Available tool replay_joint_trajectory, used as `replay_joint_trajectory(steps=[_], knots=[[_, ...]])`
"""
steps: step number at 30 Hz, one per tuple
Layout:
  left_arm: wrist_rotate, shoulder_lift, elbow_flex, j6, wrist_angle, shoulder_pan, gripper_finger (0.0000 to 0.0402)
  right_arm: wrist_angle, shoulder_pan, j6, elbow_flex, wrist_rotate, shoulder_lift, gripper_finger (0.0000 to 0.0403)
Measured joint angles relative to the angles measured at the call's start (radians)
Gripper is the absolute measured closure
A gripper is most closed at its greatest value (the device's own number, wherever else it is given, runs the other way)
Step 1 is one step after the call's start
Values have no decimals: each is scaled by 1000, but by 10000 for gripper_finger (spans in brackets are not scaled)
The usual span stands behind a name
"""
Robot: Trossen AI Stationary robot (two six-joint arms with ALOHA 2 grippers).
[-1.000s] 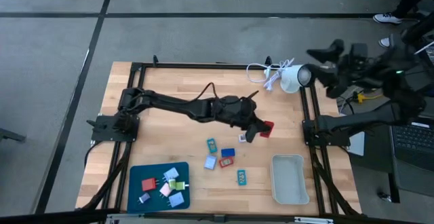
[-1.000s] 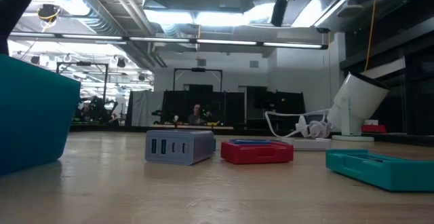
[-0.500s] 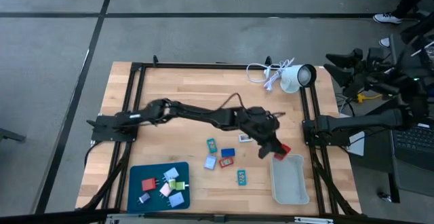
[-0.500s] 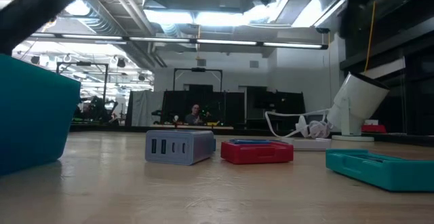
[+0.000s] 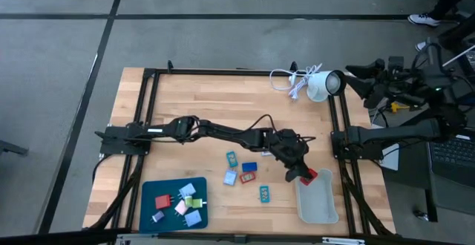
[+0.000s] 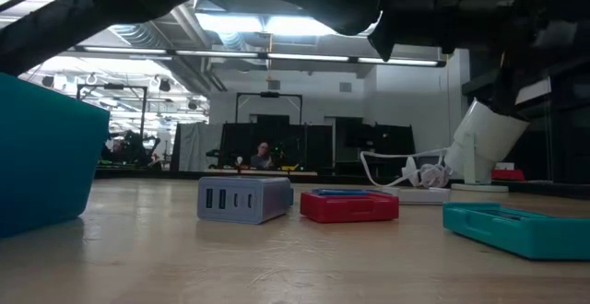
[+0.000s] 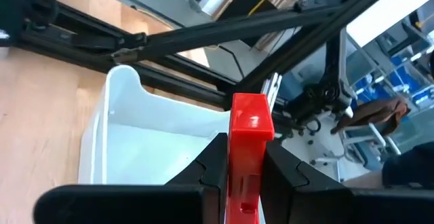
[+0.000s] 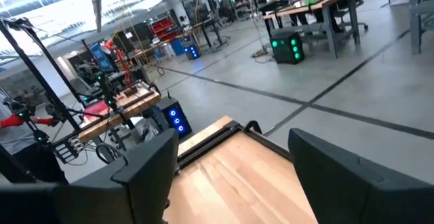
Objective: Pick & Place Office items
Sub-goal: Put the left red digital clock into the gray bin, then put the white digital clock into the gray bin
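1. Your left gripper (image 5: 303, 176) is clamped on a red piece (image 7: 248, 142), held over the white bin (image 5: 317, 199)'s rim; not released yet.
2. Five pieces (image 5: 246, 172) are left on the table (image 5: 200, 100); others sit on the blue tray (image 5: 151, 214).
3. Your right gripper (image 8: 230, 176) is parked off-table, fingers spread, empty.

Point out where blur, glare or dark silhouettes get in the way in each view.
Low view: the arms overhead are black silhouettes against bright ceiling lights; the teal bin at the edge is soft. Left wrist view: the red piece in the left gripper is sharp, the room past the white tray soft and bright. Right wrist view: washed-out glare at the top corner. High view: even light.
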Motion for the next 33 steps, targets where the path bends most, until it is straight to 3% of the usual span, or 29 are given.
replay_joint_trajectory(steps=[10,15,19,26,33], knots=[[2,-1,0,14,-7,-3,352,10,0,18,0,0,0,119],[-73,-1,0,15,36,-6,350,10,0,17,0,0,3,119],[-152,-1,0,25,101,-12,315,10,0,17,0,0,3,119],[-110,-2,0,29,141,-28,259,10,0,4,0,0,3,119],[-105,-2,0,29,137,-39,238,10,0,-2,0,-7,3,119]])
